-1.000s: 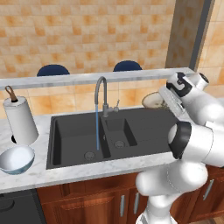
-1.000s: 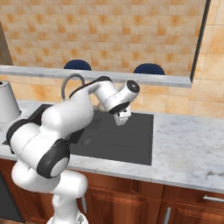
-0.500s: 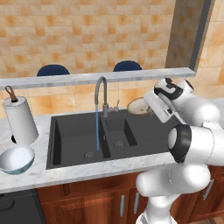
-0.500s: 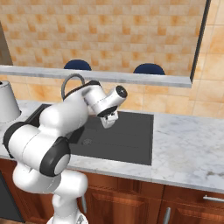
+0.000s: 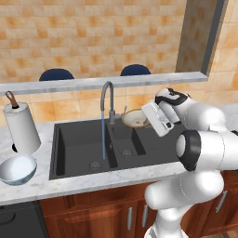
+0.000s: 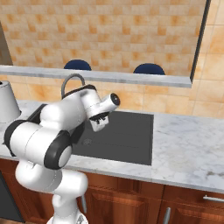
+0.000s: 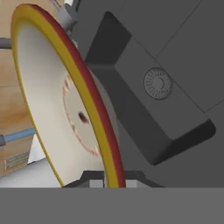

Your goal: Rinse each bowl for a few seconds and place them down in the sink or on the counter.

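- At far left on the white-grey marbled stone counter (image 5: 69, 183) I see the deeper pale blue bowl with a white inside (image 5: 17, 168), upright, mouth up, well apart from the arm. It sits just in front of a white paper-towel roll on a stand (image 5: 21, 126).
- I judge this bowl rigid and probably breakable. Its smooth curved wall gives the pads nothing to grip, so I would pinch across the rim, one finger inside and one outside.
- Next comes the matte dark grey double-basin sink (image 5: 65, 153). A thin blue stream of water (image 5: 103, 135) falls from the grey gooseneck tap (image 5: 108, 100) into the large basin.
- Right of the tap, above the small basin, the shallow tan-beige bowl with the darker rim (image 5: 134, 118) is held tipped on edge, clear of the stream.
- The two-finger gripper (image 7: 108, 178) is nearly closed, clamped on that bowl's rim. In the hand view the rim (image 7: 89, 98) runs straight down between the fingertips, one finger on the inside face and one on the outside.
- I judge this hold thin: a stiff, light dish pinched at one edge point can pivot about the pads, and once wet it will be slicker. I would move it slowly under the water and keep it low over the basin.
- At right, the counter beside the sink offers a flat place to set it down.
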